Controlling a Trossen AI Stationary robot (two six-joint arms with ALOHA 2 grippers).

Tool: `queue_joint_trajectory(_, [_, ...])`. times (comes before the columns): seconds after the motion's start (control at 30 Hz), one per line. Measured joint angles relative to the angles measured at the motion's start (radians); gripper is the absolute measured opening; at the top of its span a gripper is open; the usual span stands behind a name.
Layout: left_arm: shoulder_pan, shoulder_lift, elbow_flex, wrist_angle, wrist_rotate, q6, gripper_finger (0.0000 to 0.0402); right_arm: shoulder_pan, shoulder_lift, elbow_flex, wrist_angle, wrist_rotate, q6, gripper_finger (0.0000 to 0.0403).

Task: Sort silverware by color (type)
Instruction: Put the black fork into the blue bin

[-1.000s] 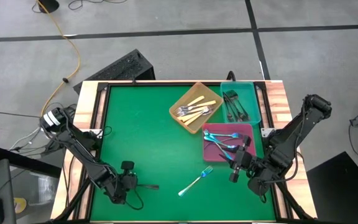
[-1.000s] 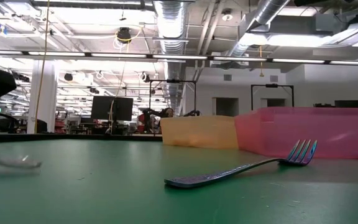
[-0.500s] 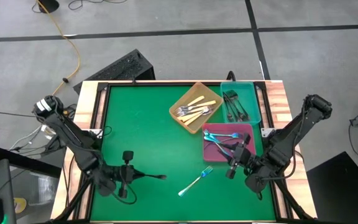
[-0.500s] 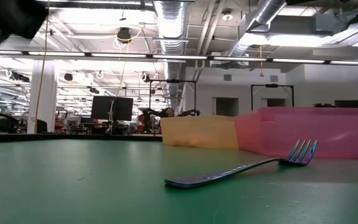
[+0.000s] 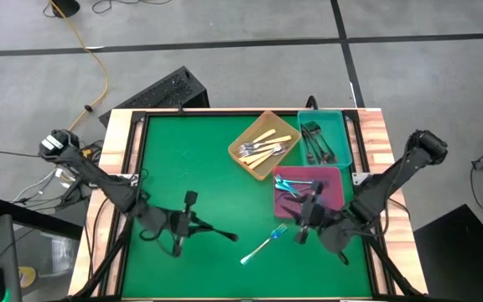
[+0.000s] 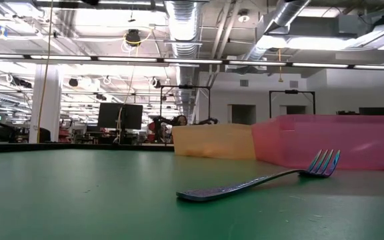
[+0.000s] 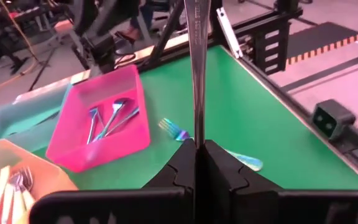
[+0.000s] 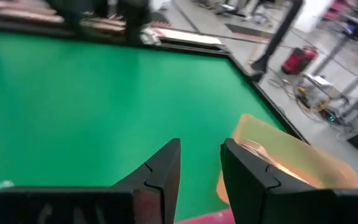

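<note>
Left tool [image 5: 225, 236]: mine, pinching a fork [image 7: 197, 68] for sorting, left of the pink tray [image 5: 335, 189]. Loose blue fork [image 5: 264, 244]: on the bench, below-left of that tray. Right tool [image 5: 301, 228]: mine, spread, empty, beside the tray.

Grey floor [image 5: 225, 50] with dark seams and an orange cable [image 5: 99, 59]; overhead ducts [image 6: 185, 20], strip lights.

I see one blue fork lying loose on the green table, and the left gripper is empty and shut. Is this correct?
Not quite. The left gripper is shut, but on a fork, not empty; the left wrist view shows the handle clamped between its fingers. The blue fork does lie loose on the green table.
</note>
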State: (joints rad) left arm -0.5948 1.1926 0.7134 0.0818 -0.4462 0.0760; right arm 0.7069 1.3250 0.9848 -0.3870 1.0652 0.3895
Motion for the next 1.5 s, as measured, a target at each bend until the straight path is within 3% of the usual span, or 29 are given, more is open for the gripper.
queue_joint_trajectory(0.2, [0.151,0.002,0.001,0.038,0.141,0.077,0.0000,-0.109,0.102,0.000,0.201,-0.135,-0.246,0.0136])
queue_joint_trajectory(0.4, [0.216,0.002,0.001,0.066,0.240,0.145,0.0000,-0.277,0.183,-0.054,0.549,-0.484,-0.449,0.0136])
queue_joint_trajectory(0.63, [0.225,0.002,0.001,0.068,0.255,0.168,0.0000,-0.459,0.249,-0.194,0.969,-0.664,-0.445,0.0136])
queue_joint_trajectory(0.77, [0.245,0.002,-0.038,0.206,0.266,0.201,0.0000,-0.509,0.296,-0.226,1.123,-0.833,-0.443,0.0136])
queue_joint_trajectory(0.9, [0.304,0.003,-0.139,0.386,0.302,0.184,0.0000,-0.514,0.321,-0.227,1.159,-0.850,-0.449,0.0136])
queue_joint_trajectory(1.07, [0.366,0.003,-0.276,0.707,0.416,0.129,0.0000,-0.513,0.331,-0.225,1.205,-0.850,-0.471,0.0136])
queue_joint_trajectory(1.17, [0.374,0.003,-0.341,0.850,0.416,0.121,0.0000,-0.525,0.331,-0.225,1.267,-0.851,-0.477,0.0136])
queue_joint_trajectory(1.5, [0.387,0.028,-0.363,0.924,0.369,0.146,0.0000,-0.582,0.331,-0.176,1.316,-0.889,-0.500,0.0136])
